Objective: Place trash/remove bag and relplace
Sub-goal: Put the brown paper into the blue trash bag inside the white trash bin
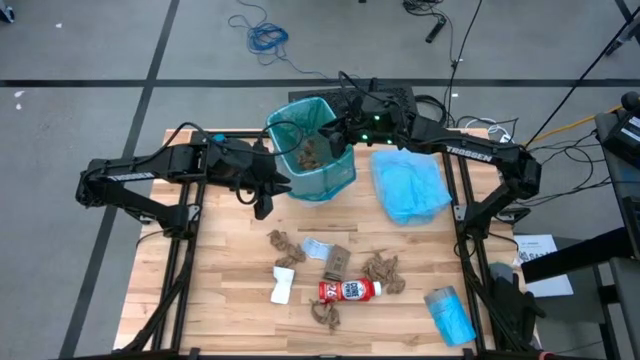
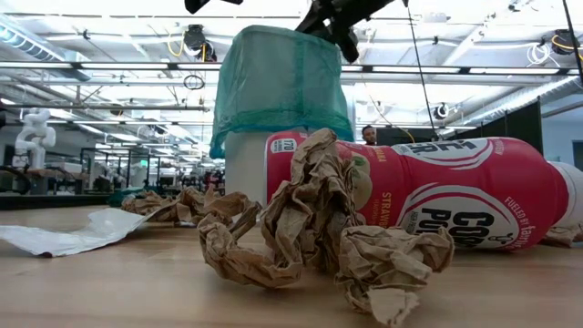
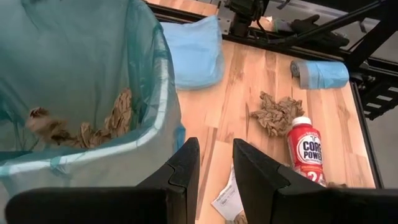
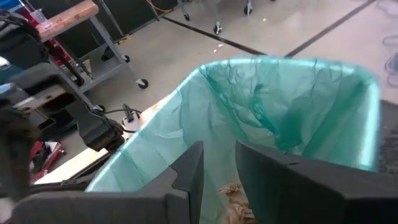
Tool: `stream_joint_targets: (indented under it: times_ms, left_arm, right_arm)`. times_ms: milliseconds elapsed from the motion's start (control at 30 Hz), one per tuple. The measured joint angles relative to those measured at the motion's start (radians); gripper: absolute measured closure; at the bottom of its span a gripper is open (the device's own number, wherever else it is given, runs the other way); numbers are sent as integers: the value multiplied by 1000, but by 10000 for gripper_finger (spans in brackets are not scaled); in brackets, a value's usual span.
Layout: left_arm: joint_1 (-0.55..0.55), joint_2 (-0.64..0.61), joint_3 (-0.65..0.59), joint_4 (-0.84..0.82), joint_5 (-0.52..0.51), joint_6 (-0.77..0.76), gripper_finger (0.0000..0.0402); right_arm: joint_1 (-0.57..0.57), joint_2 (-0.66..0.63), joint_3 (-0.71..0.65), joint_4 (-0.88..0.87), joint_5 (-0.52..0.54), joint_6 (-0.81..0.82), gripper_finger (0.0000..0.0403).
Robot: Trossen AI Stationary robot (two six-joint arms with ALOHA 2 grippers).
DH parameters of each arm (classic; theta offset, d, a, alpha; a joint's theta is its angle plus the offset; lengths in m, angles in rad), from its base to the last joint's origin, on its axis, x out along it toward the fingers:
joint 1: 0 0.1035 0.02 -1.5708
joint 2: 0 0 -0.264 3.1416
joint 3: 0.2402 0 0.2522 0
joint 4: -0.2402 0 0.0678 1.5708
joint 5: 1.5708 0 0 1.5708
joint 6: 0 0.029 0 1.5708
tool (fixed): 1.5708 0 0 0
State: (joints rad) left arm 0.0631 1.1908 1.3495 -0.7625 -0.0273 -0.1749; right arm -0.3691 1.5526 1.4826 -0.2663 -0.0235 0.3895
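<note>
While the left gripper (image 1: 262,203) hangs beside the bin (image 1: 312,148), fingers slightly apart, empty | bin – paper wads inside | right gripper (image 1: 335,135) over its rim, fingers parted, empty | bottle (image 1: 349,291), wads (image 1: 382,270) – on table (image 1: 230,300)

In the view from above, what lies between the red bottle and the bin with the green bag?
A small brown packet lies between the red bottle and the bin; above the packet is bare wooden table. The high view shows this.
</note>
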Motion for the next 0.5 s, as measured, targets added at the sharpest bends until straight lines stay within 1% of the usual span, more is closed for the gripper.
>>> stream_joint_targets:
  times_ms: [67, 200, 300, 433, 500]
  left_arm:
    - [0, 0, 0, -30, -5, 0, 308]
    - [0, -6, 0, -100, -57, -1, 308]
    - [3, -21, 0, -125, -66, -2, 308]
    - [0, -31, -8, -158, -12, -2, 308]
    - [-1, -32, -41, -167, 23, -2, 308]
  right_arm:
    - [8, -40, 0, -25, 32, -28, 316]
    - [31, -127, 0, -94, 126, -57, 316]
    - [57, -188, 0, -145, 175, -61, 316]
    - [109, -248, 0, -217, 267, -62, 316]
    - [134, -267, 0, -265, 320, -62, 316]
